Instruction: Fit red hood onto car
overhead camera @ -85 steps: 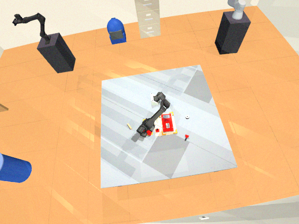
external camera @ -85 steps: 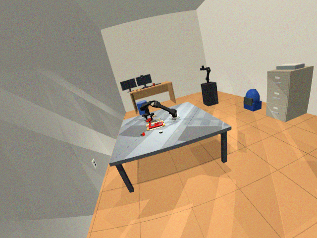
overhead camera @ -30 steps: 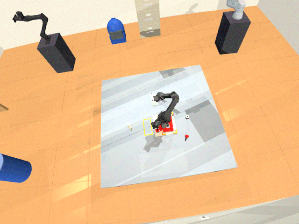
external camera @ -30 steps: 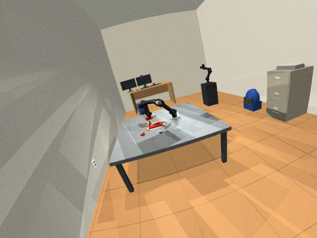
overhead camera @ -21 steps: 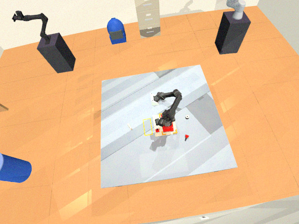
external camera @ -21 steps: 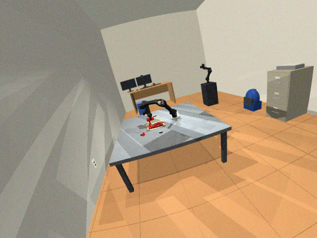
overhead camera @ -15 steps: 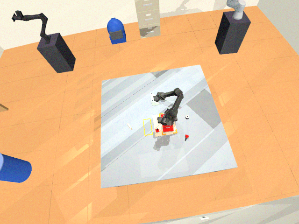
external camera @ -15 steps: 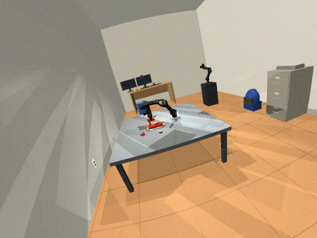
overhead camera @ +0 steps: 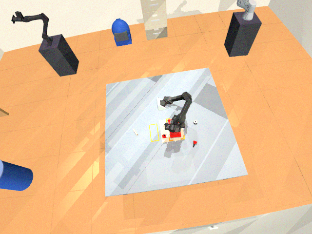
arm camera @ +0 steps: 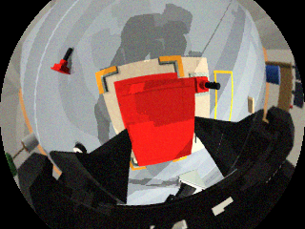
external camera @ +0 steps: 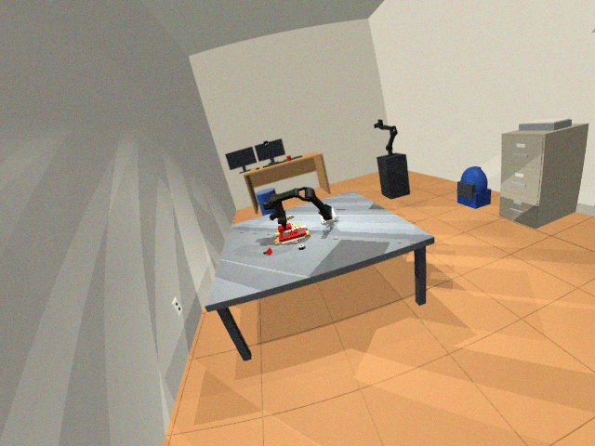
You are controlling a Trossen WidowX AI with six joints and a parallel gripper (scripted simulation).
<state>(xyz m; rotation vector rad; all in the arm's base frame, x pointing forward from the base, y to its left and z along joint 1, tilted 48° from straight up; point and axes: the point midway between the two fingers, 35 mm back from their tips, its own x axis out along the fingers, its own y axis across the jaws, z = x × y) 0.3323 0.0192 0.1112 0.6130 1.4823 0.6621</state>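
Observation:
My gripper [arm camera: 160,125] [overhead camera: 172,126] [external camera: 282,221] is shut on the red hood [arm camera: 155,121], which I hold by its sides with the flat roof facing the wrist camera. The hood hangs a little above the beige jig [arm camera: 136,72] [overhead camera: 163,130] with orange corner marks and covers the car chassis in the wrist view, so pegs and engine are hidden. In the exterior view the red car [external camera: 291,234] sits just below and beside my gripper. I cannot tell whether the hood touches the deck.
A small red part [overhead camera: 194,143] [arm camera: 61,65] [external camera: 270,251] and a white ring [overhead camera: 195,122] [external camera: 300,247] lie right of the jig. A yellow outlined rectangle [overhead camera: 150,132] [arm camera: 215,98] and a small tan stick [overhead camera: 135,131] [arm camera: 250,103] lie to its left.

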